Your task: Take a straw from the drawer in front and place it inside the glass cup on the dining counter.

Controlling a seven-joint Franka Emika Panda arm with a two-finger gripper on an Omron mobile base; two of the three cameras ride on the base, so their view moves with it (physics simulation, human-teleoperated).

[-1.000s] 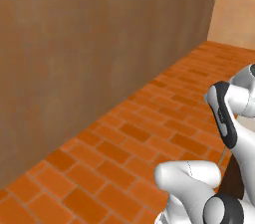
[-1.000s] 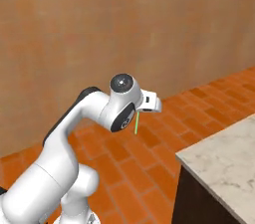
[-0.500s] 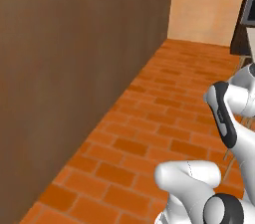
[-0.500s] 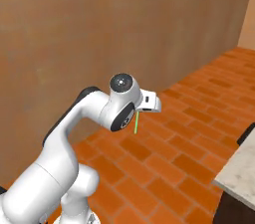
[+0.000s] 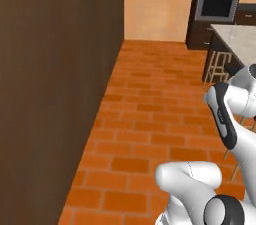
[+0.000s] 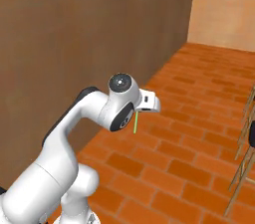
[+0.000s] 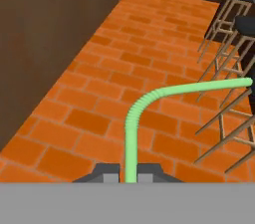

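Now the straw [image 7: 130, 133] rises straight from between the two finger tips in the hand view, its long axis running up the picture, then bends at the ribbed elbow and points right toward the bar stools [image 7: 234, 29]. Seen from the right base, it hangs as a thin green line below the hand. The gripper [image 7: 129, 173] is clenched on it, above the brick floor [image 7: 99, 83].

Both base views look forward and down from behind the arm — sharing the orange brick floor [image 5: 150, 119] — while the hand view hovers nearer above it.
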